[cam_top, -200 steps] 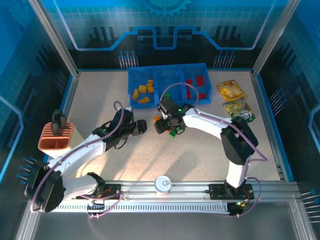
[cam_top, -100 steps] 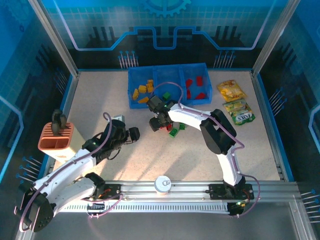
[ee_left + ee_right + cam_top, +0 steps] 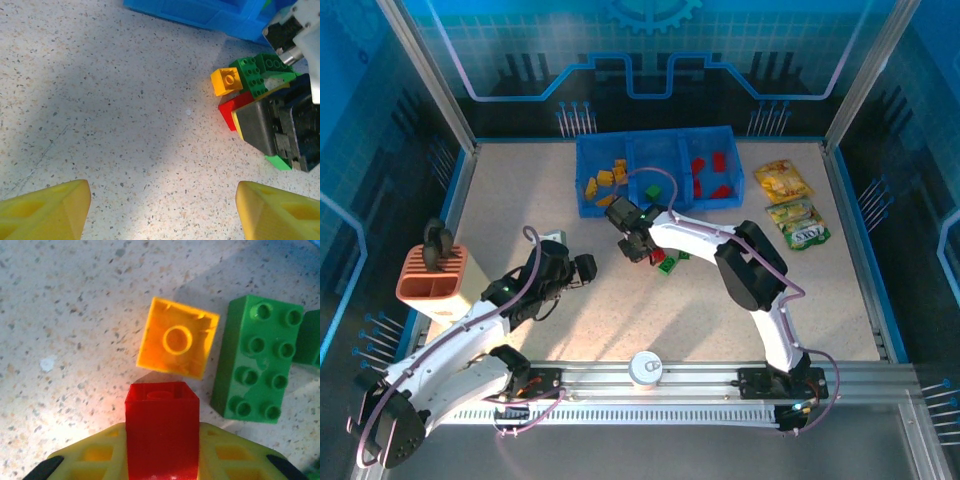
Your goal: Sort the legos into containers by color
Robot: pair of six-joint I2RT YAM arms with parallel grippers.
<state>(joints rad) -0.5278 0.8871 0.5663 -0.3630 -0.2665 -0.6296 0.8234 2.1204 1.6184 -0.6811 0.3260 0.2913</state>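
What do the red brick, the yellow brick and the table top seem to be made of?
The red brick: probably hard moulded plastic, smooth, slightly glossy, crisp edges. The yellow brick: the same plastic, with a moulded round stud. The table top: pale, speckled, matt; perhaps stone-look laminate or composite, hard to say.

top cam: fixed high behind the arm bases, looks down on whole table. left wrist: low, oblique, facing tray. right wrist: very close, straight down. both wrist views share orange brick.
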